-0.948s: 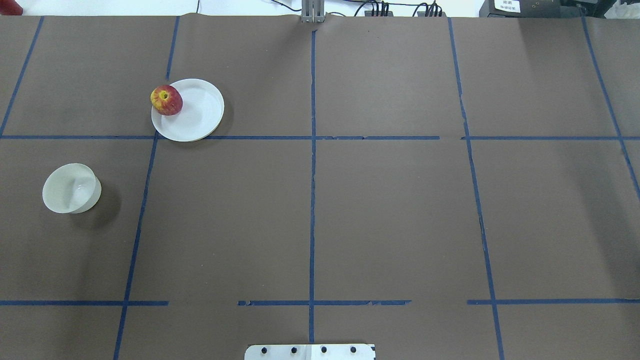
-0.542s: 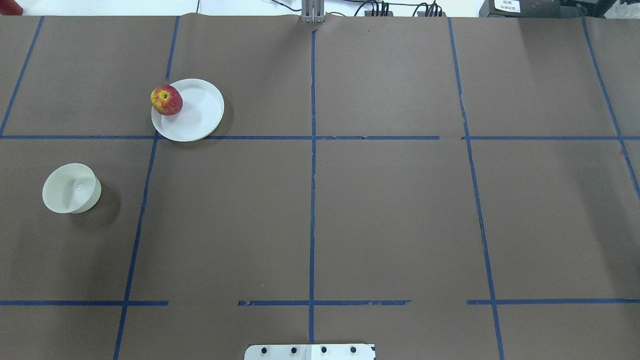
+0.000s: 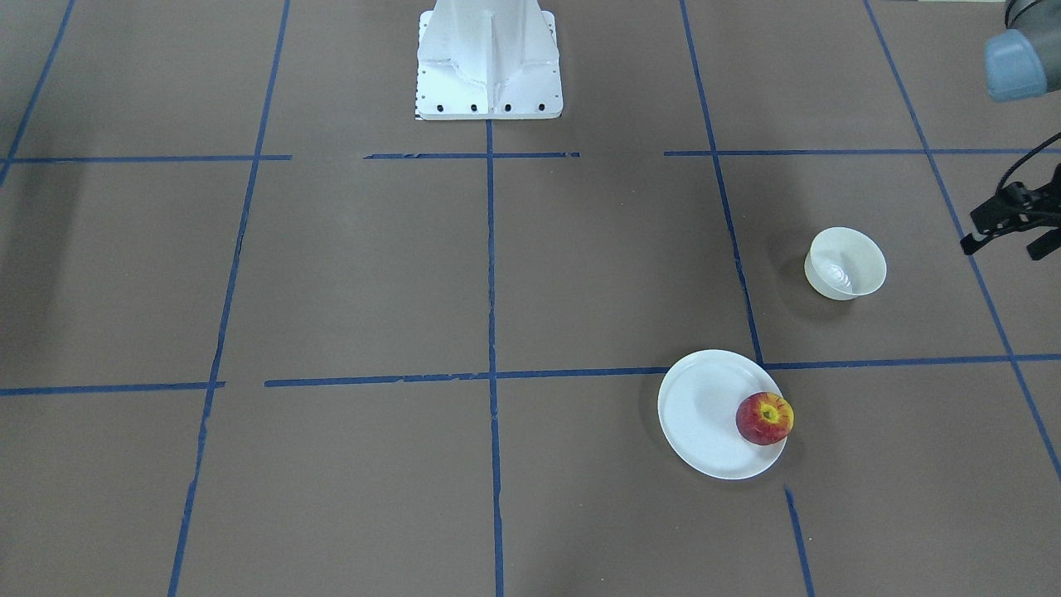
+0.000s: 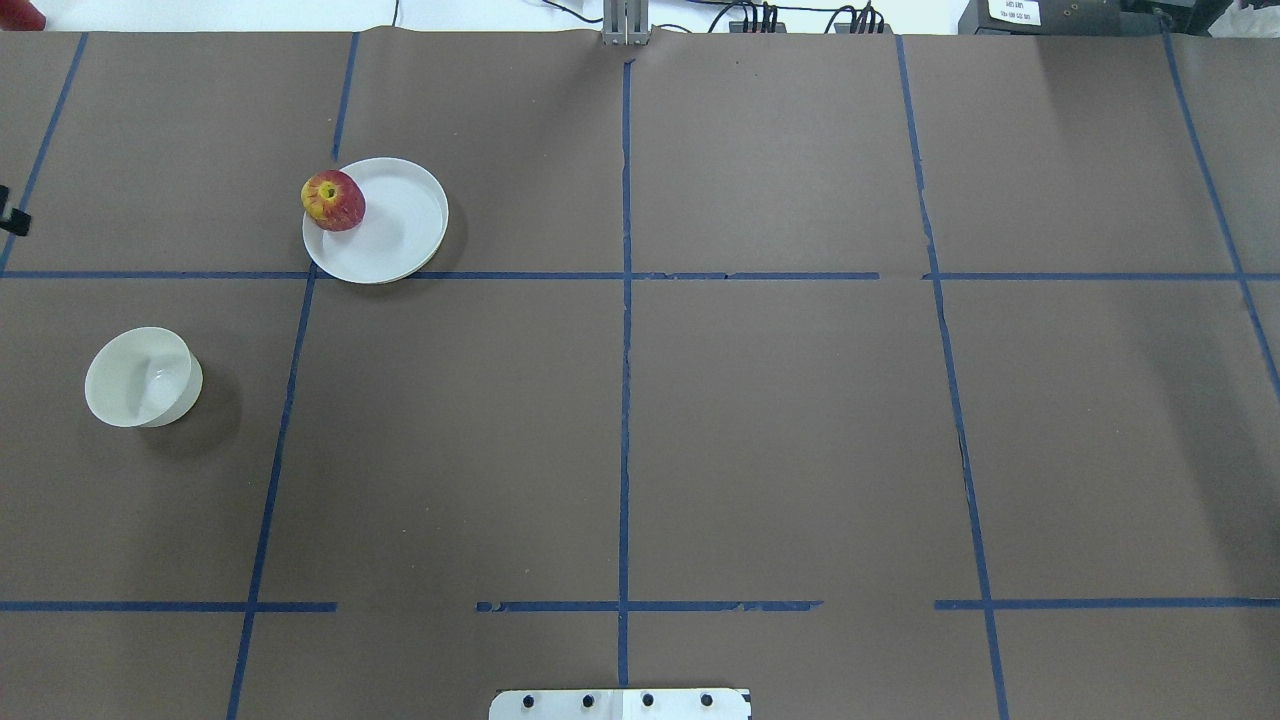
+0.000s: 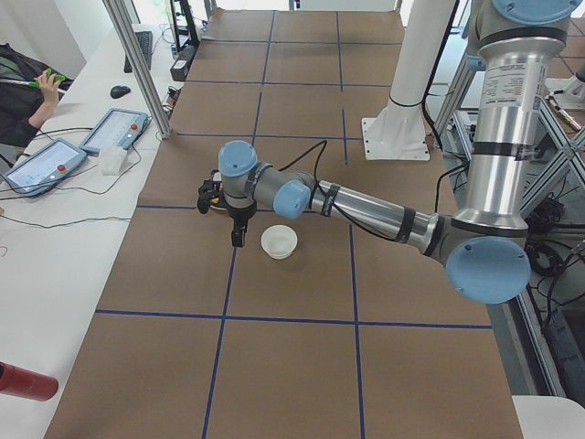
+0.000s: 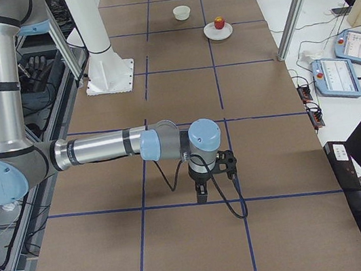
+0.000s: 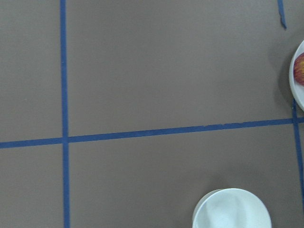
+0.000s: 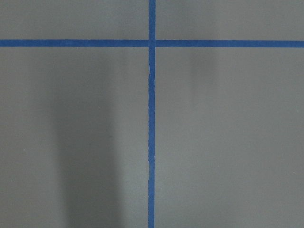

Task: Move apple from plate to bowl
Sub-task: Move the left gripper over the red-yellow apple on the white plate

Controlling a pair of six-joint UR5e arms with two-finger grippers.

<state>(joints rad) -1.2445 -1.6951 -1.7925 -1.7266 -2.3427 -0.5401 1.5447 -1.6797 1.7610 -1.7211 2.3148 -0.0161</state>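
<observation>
The red apple [image 4: 334, 200] with its yellow top sits on the left rim side of the white plate [image 4: 400, 230], at the far left of the table. The small off-white bowl [image 4: 140, 377] stands empty, nearer and further left. In the front-facing view the apple [image 3: 764, 418], plate [image 3: 700, 414] and bowl [image 3: 845, 263] show too. My left gripper [image 3: 1005, 246] hovers open and empty beside the bowl, on its outer side; the left wrist view shows the bowl [image 7: 232, 209] and an edge of the apple [image 7: 299, 69]. My right gripper [image 6: 199, 191] shows only in the exterior right view, far from all three; it is open.
Blue tape lines grid the brown table cover. The robot's white base [image 3: 489, 58] stands at the near middle edge. A red canister [image 5: 27, 382] and tablets [image 5: 114, 130] lie on the white bench beyond the table. A metal post [image 4: 626, 25] stands at the far edge.
A black tip of my left gripper has come into the overhead view at the left edge. The apple, plate and bowl have not moved.
</observation>
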